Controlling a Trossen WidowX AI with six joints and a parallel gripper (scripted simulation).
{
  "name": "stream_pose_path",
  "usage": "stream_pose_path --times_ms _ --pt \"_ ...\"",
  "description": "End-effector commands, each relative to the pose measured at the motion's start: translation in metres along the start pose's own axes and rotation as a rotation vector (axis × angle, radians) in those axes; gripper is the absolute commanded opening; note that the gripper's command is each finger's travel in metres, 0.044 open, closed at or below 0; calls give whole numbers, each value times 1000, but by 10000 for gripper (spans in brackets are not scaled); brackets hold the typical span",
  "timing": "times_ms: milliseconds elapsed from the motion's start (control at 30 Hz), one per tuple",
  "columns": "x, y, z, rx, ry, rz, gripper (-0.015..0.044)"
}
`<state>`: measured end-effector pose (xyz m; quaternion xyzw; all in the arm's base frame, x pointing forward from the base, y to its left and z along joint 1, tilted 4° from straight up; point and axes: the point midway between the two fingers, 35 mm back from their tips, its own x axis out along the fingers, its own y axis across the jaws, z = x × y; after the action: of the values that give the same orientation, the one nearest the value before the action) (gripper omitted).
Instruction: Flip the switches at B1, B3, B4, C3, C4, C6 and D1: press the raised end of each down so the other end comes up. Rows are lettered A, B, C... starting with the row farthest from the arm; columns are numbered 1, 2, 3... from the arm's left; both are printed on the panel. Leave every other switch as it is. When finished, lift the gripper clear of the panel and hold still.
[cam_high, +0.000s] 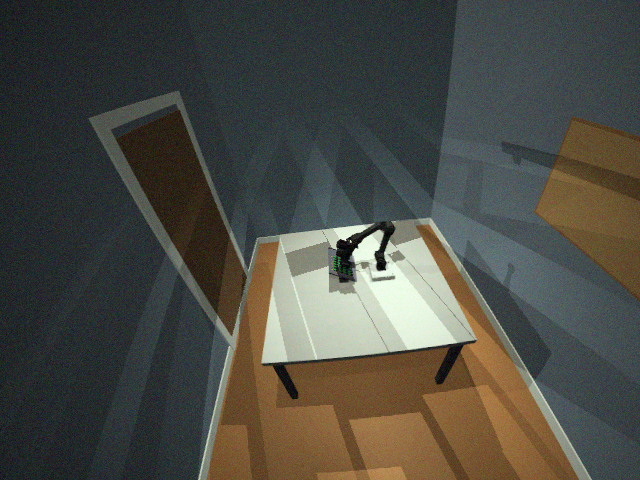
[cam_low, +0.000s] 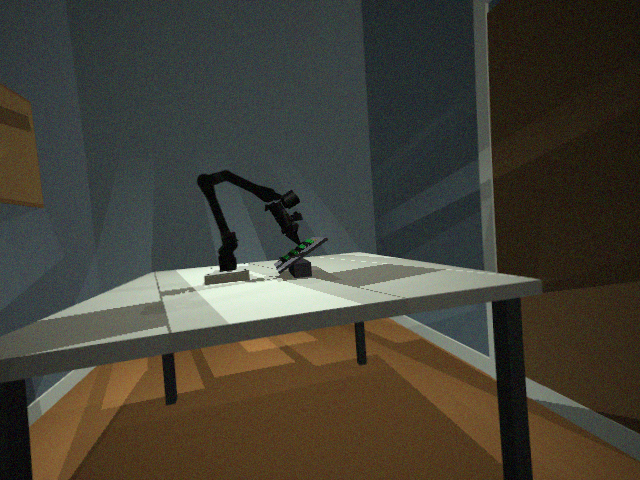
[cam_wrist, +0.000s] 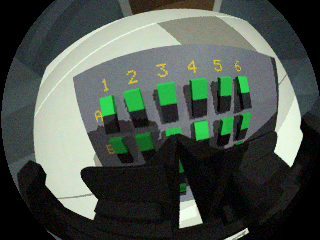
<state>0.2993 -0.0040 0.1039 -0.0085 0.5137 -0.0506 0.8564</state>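
The grey switch panel (cam_high: 331, 253) (cam_low: 321, 241) (cam_wrist: 86, 89) stands tilted on a dark block. My gripper (cam_low: 299, 242) (cam_wrist: 175, 139) is shut and empty; its tips are at the panel by switch B3 (cam_wrist: 173, 131), covering its lower part in the wrist view. Whether they touch it I cannot tell. Switch B1 (cam_wrist: 119, 145) shows a darker, shaded green end. Switch B4 (cam_wrist: 201, 130) shows a bright green upper end, just right of the tips. The fingers hide most of rows C and D, so C3, C4, C6 and D1 cannot be read.
Row A, with switch A1 (cam_wrist: 107, 106) and switch A6 (cam_wrist: 243, 84), lies beyond the tips. Switch B2 (cam_wrist: 145, 141) is left of them; switch B5 (cam_wrist: 226, 125) and switch B6 (cam_wrist: 244, 121) are to the right. The dark block (cam_low: 300, 268) stands under the panel.
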Motion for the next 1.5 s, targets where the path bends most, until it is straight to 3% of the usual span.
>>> stream_pose_path --times_ms 0,1467 --pt "0 0 0 -7 0 3 0" --pt "6 0 0 -7 0 3 0"
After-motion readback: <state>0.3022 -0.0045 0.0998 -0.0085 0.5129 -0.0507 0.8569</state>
